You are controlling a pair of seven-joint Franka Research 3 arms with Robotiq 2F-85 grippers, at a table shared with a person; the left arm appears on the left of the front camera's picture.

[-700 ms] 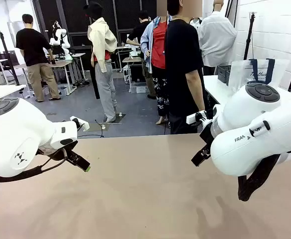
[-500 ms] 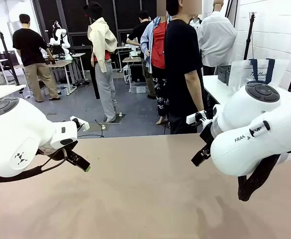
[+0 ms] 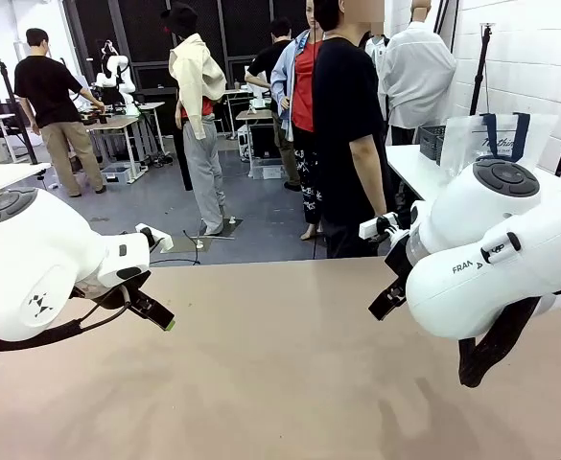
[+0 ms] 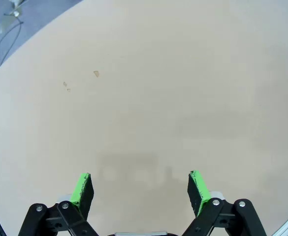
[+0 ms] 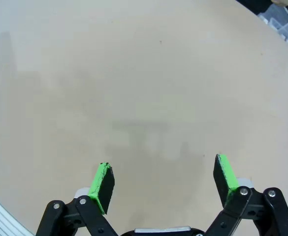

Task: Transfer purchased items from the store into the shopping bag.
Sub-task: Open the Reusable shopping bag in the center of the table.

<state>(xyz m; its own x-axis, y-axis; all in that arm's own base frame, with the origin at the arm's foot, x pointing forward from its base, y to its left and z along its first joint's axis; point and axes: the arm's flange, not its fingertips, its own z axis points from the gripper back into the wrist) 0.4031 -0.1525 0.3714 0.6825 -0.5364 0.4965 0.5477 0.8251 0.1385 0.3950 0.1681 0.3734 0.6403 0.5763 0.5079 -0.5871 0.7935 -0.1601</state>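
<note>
Left gripper (image 4: 140,184) — jaws spread wide with nothing between them, green pads (image 4: 82,189) facing each other over the bare table (image 4: 148,98). I see it pointing down at the beige top, hovering clear of it, with its shadow lying just ahead of the fingers. A couple of small specks (image 4: 96,73) mark the surface farther off. Right gripper (image 5: 166,179) is the same: fingers fully apart, holding nothing, above plain tabletop.

From the front, the left arm (image 3: 40,278) sits at the picture's left and the right arm (image 3: 501,259) at the right. Both are on my side of the table and well apart from each other, with the middle of the table between them.

The shopping bag (image 3: 496,139) stands upright on a white side table (image 3: 419,172) at the far right, behind the right arm — translucent, navy handles up, dark lettering on its face. A dark mesh basket (image 3: 432,142) is just beside it, on its left. The bag is well apart from both grippers. A person in a black shirt (image 3: 352,125) stands at the table's far edge, near that side table, turned sideways.
</note>
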